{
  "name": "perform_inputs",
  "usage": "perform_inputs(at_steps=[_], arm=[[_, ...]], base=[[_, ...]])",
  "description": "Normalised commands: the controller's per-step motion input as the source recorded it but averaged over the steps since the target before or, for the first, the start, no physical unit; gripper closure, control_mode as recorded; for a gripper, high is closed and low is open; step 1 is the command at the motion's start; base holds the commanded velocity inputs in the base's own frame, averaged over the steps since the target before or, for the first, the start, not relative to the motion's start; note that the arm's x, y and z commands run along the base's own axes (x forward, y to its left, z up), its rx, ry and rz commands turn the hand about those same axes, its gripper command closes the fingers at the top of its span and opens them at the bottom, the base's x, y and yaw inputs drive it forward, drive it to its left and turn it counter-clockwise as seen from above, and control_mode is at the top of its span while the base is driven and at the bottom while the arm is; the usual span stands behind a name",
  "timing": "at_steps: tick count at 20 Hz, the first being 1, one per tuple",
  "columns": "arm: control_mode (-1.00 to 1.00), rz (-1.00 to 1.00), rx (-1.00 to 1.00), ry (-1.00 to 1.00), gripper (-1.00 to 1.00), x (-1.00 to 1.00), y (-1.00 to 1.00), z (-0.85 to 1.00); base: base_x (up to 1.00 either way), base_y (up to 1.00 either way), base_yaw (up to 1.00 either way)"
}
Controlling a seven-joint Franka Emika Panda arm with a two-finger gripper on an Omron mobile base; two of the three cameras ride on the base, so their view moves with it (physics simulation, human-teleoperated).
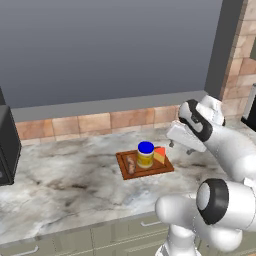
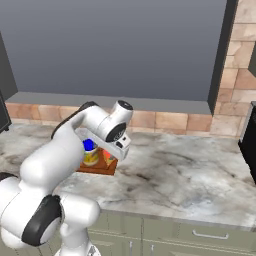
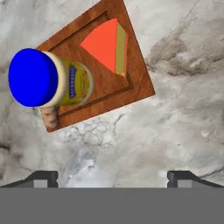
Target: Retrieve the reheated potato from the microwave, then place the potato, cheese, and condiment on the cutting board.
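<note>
Cutting board (image 1: 145, 169) crowded: jar (image 1: 145, 155), cheese (image 1: 159, 155), potato (image 1: 131, 163) close together. Bare counter (image 1: 65, 180) open left, front, right of board. Brick wall (image 1: 90, 124) behind.

The cutting board (image 1: 145, 167) lies on the counter (image 1: 75, 175), before the far wall. On it stand the potato (image 1: 131, 163) at left, the jar (image 1: 145, 155) in the middle and the cheese (image 1: 159, 155) at right.

arm: bent forward, wrist turned down | hand (image 3: 112, 177): fingers spread wide, nothing between them
</note>
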Motion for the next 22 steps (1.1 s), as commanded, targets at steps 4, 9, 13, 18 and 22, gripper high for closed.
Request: perform_inputs(at_steps=[4,9,13,18,22], arm=[[-1.0,-0.08,-0.14,-0.15,-1.0,-0.58,0.22,0.22],[-1.0,-0.09,-0.22,-0.2,-1.0,-0.5,0.33,0.21],[-1.0,-0.01,-0.21,-0.24,-1.0,-0.56,0.38,0.15],[-1.0,0.0,-0.16,-0.14,-1.0,-0.52,0.33,0.25],[-1.0,0.0,-0.1,-0.07,-1.0,-0.52,0.28,0.29]], base=[[0.0,0.0,0.0],[0.0,0.0,0.0],[0.0,0.0,0.0],[0.0,0.0,0.0],[0.0,0.0,0.0]])
